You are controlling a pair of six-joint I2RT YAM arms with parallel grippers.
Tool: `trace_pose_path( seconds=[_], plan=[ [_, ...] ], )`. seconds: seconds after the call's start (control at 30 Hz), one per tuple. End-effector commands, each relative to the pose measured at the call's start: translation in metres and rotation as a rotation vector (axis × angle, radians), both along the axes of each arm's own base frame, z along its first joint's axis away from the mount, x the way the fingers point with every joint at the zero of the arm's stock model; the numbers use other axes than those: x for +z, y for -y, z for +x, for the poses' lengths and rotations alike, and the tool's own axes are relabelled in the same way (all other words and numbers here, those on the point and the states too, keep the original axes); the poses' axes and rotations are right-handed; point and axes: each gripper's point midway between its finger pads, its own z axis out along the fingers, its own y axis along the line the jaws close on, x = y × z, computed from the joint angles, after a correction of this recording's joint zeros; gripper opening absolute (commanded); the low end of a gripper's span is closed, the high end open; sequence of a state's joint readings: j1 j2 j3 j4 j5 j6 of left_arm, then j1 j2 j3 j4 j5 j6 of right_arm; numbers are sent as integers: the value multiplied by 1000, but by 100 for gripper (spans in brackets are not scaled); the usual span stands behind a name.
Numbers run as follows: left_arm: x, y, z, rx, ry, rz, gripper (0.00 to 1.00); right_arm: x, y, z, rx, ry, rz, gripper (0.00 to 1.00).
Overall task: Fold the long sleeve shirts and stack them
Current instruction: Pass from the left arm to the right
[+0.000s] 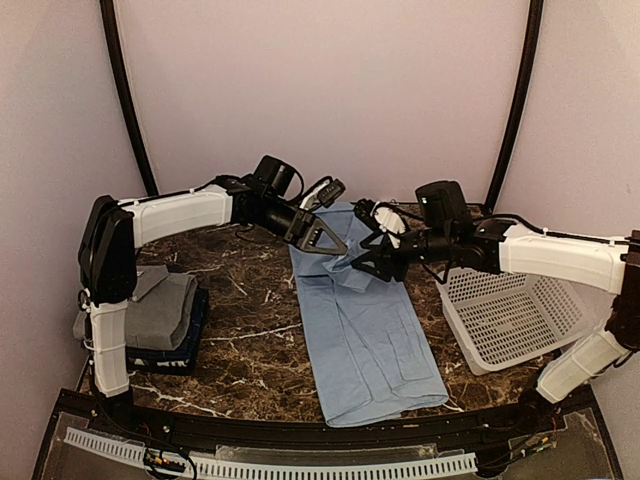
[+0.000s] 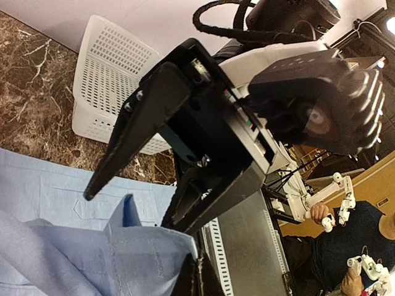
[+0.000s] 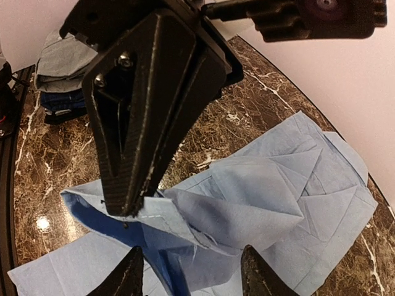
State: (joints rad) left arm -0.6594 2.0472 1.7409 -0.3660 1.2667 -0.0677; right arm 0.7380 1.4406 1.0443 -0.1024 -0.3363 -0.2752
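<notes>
The light blue shirt [image 1: 370, 340] lies in a long strip down the middle of the marble table [image 1: 250, 340]. My left gripper [image 1: 338, 247] is shut on a raised fold of it near its far end; the pinch shows in the left wrist view [image 2: 199, 277] and the right wrist view [image 3: 126, 206]. My right gripper [image 1: 362, 265] is open just beside that fold, with its fingertips [image 3: 133, 274] spread over the cloth [image 3: 290, 185] and part of the raised cloth between them, not yet gripped. The grey shirt [image 1: 160, 305] lies folded on the dark navy one [image 1: 192, 338] at the left.
A white lattice basket [image 1: 510, 315] stands at the right, close under my right arm; it also shows in the left wrist view [image 2: 105, 80]. The two grippers are very close together. The table's front rail [image 1: 300, 435] runs just past the shirt's near end.
</notes>
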Motion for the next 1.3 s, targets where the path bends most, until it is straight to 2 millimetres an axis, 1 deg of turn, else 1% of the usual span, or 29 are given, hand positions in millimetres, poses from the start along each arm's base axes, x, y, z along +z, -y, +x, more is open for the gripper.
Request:
trace_pose_path(
  seconds=[0.0,0.1,0.2,0.33,0.43,0.57,0.7,0.8,0.83,0.93,1.03,1.1,1.27],
  plan=[
    [36,-8,-14,-39,52,-49,0,5,2,13,-43,53,-39,53],
    [32,-7,-12,-28,65,-35,0,10,-4,8,-4,37,-11,53],
    [29,-6,-9,-20,63,-26,0,0,-9,5,18,-17,-24,53],
    [27,-5,-8,-21,60,-24,0,-1,-12,-1,18,-23,10,56],
    [27,-5,-10,-30,53,-29,0,2,-11,2,-14,21,43,61],
    [27,-5,-10,-36,47,-29,0,16,-12,13,-55,90,98,63],
    [27,-4,-11,-39,40,-28,0,20,-17,19,-60,106,111,63],
    [27,-4,-11,-39,37,-27,0,23,-21,16,-43,116,133,62],
    [27,-4,-11,-38,36,-25,0,21,-23,14,-33,111,132,61],
    [27,-3,-9,-35,35,-22,0,17,-28,8,-4,91,133,55],
    [28,-2,-7,-31,37,-25,0,13,-33,2,12,75,136,44],
    [28,-1,-6,-33,42,-30,0,11,-35,0,22,62,142,36],
    [25,1,-2,-11,28,-8,0,9,-36,-1,9,40,158,7]
  ],
)
